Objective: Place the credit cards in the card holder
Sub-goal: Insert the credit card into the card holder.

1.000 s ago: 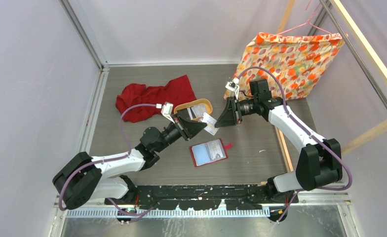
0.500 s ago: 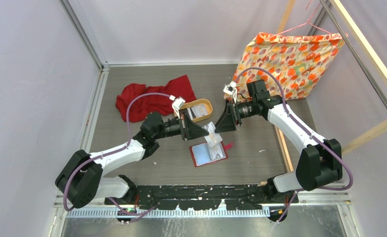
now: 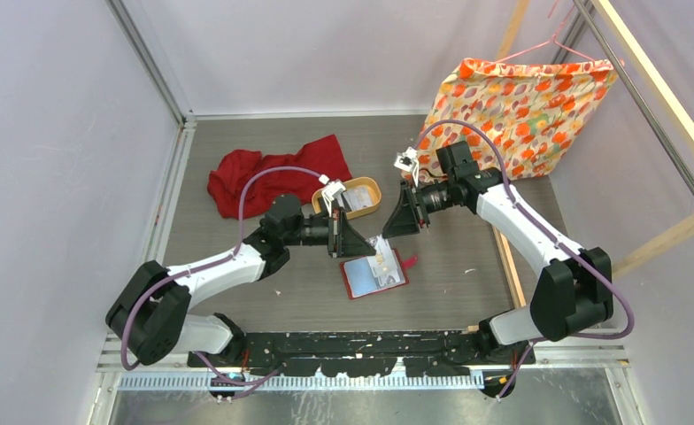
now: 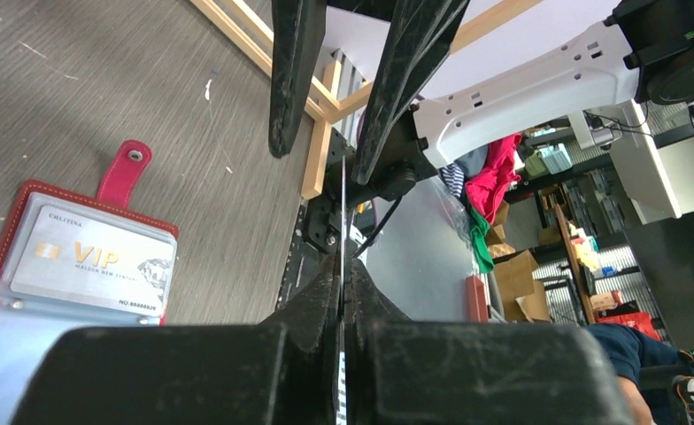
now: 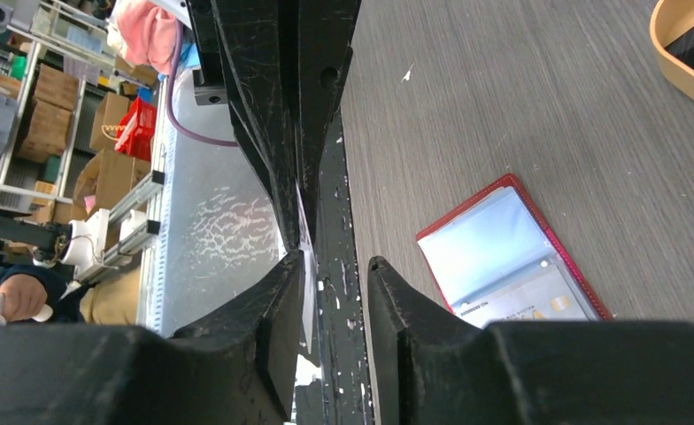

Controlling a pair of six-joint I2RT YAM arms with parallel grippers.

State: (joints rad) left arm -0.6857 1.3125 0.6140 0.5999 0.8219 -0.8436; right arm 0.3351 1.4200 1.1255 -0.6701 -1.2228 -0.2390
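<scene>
The small red leather-like card holder (image 3: 366, 279) has glossy clear plastic pockets. The grey table (image 3: 450, 288) looks matt and wood-grained.

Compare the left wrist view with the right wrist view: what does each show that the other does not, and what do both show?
Left wrist only: the snap tab of the card holder and the VIP print on its pocketed card. Right wrist only: the rim of the wooden tray. Both: the open holder, and a card seen edge-on, pinched by the left gripper.
</scene>
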